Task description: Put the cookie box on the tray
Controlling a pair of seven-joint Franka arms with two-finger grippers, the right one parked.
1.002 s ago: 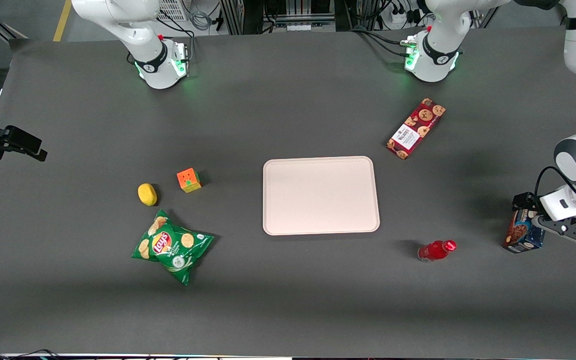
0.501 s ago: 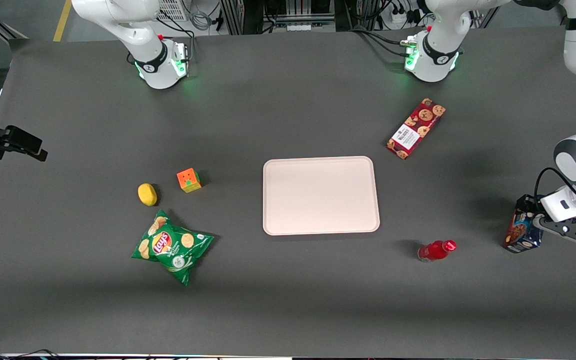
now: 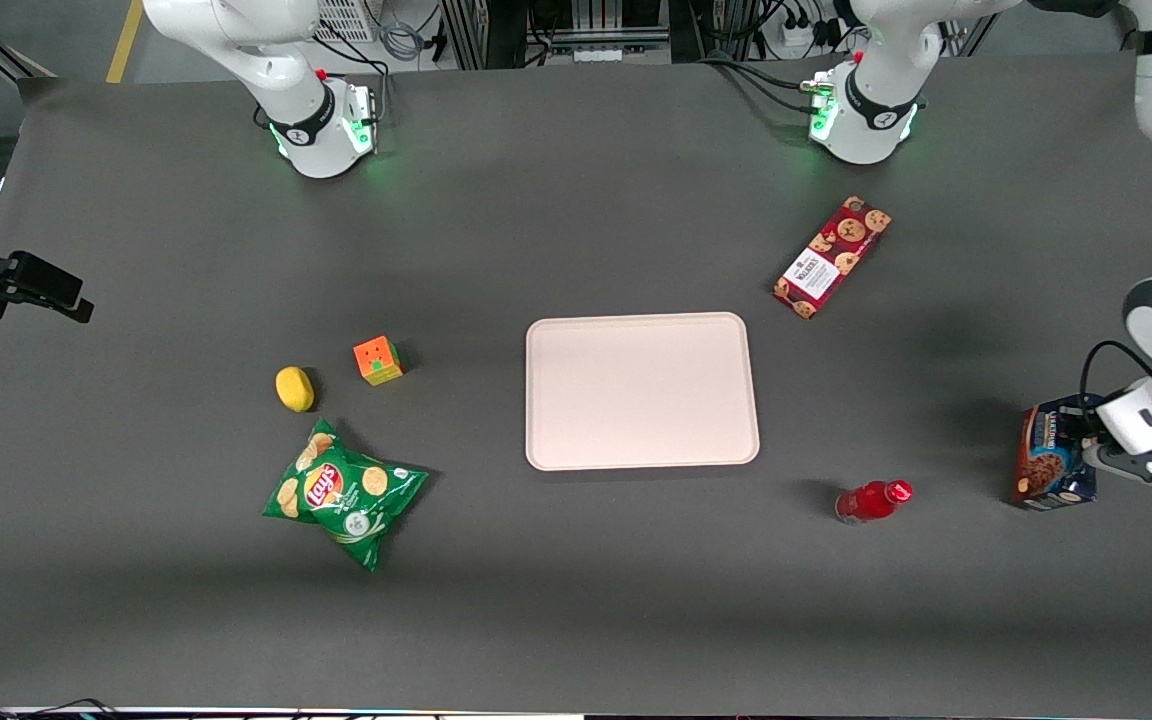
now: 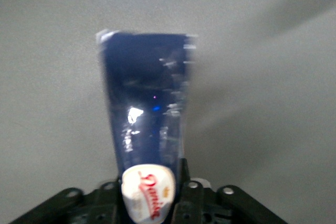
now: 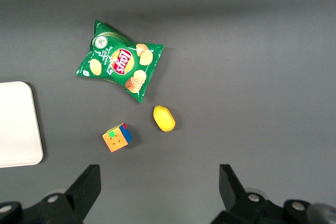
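The claw sits at the working arm's end of the worktop, its fingers closed against the sides of the cookie box, which stands upright. In the left wrist view the navy box runs out from between the fingers. The tray lies well apart, mid-worktop, with a red bottle between them, nearer the front camera.

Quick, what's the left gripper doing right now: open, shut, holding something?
Left gripper: shut on the dark navy-blue rectangular cookie box, at the working arm's end of the table, well away from the pale cream-pink tray.
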